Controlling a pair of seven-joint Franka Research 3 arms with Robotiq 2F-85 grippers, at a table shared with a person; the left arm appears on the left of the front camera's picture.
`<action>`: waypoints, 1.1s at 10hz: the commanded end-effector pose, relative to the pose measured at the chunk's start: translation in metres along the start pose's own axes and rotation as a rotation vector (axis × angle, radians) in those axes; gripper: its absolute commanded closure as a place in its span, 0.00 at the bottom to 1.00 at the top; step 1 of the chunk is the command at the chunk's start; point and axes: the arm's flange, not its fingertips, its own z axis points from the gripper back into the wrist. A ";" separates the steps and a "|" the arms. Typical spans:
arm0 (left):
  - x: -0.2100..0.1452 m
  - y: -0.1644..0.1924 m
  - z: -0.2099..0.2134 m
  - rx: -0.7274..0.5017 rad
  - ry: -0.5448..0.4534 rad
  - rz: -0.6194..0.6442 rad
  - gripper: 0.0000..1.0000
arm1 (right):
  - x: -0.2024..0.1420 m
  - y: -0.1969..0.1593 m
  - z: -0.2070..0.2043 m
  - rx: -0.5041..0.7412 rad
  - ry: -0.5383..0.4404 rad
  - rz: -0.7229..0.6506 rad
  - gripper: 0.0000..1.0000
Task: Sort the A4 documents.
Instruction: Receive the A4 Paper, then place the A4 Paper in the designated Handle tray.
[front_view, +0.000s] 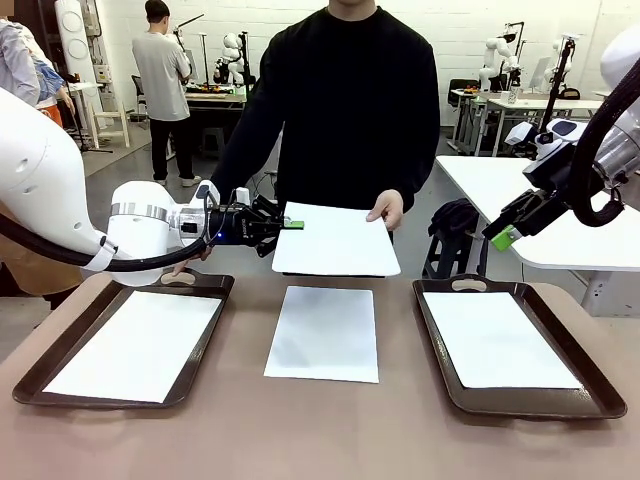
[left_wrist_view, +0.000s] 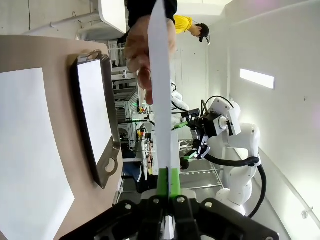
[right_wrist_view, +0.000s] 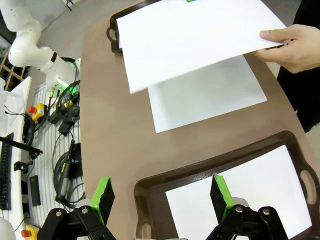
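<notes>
Paper held in mid-air, four plain white sheets counted.

Front view: four thin, flat A4 documents are seen. One held sheet (front_view: 335, 240) is pinched at its left edge by the left gripper (front_view: 290, 224) and supported at the right by the person's hand (front_view: 386, 210). One centre sheet (front_view: 323, 333) lies on the brown table (front_view: 320, 430), and one lies in each of two dark handled trays, left tray (front_view: 208, 338) and right tray (front_view: 432, 338).
Left wrist view: the held sheet (left_wrist_view: 161, 90) is seen edge-on, clamped between green pads (left_wrist_view: 173, 182).
Right wrist view: the right gripper (right_wrist_view: 161, 181) is spread wide, holding nothing, above the right tray.
</notes>
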 end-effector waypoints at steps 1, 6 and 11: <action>0.001 0.001 0.000 0.011 -0.011 -0.002 1.00 | 0.000 0.000 -0.002 -0.006 0.002 0.008 0.00; 0.001 0.001 0.000 0.011 -0.011 -0.002 1.00 | 0.000 0.000 -0.002 -0.006 0.002 0.008 0.00; 0.001 0.001 0.000 0.011 -0.011 -0.002 1.00 | 0.000 0.000 -0.002 -0.006 0.002 0.008 0.00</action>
